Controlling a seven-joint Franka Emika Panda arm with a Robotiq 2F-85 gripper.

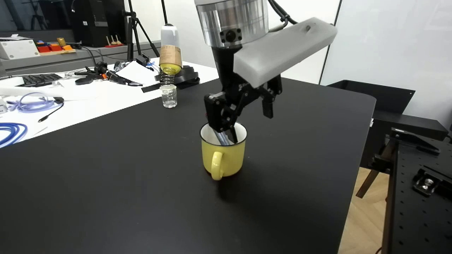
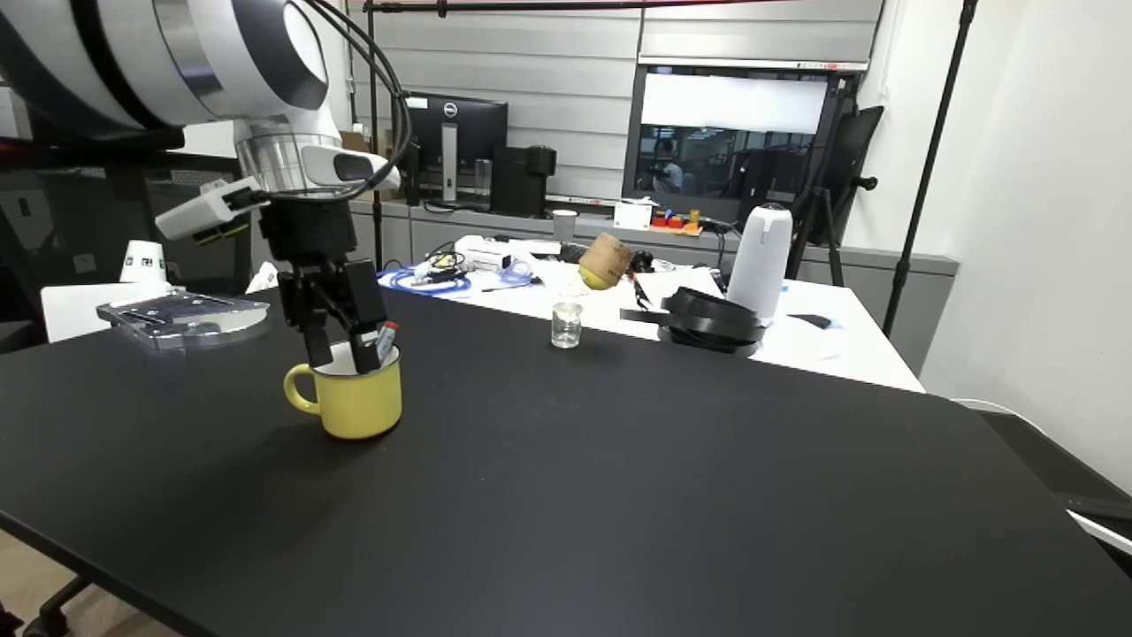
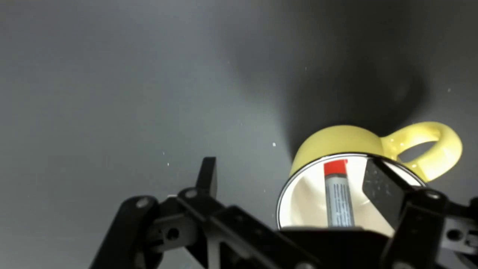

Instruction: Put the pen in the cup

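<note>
By a white desk (image 1: pixel 77 110), the black table (image 1: pixel 123 190) bears the cup (image 1: pixel 232 159); the end effector (image 2: pixel 340 354) gapes wide, empty

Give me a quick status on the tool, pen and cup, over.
Tool open. Pen leaning inside the cup, red end up. One finger at the cup's mouth near the pen, might brush it when lifting away.

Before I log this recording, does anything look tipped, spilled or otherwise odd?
One thing: in an exterior view, the brown-and-yellow container appears tilted above the clear jar, its support unclear. No spill or damage shows; the pen merely leans in the yellow mug.
</note>
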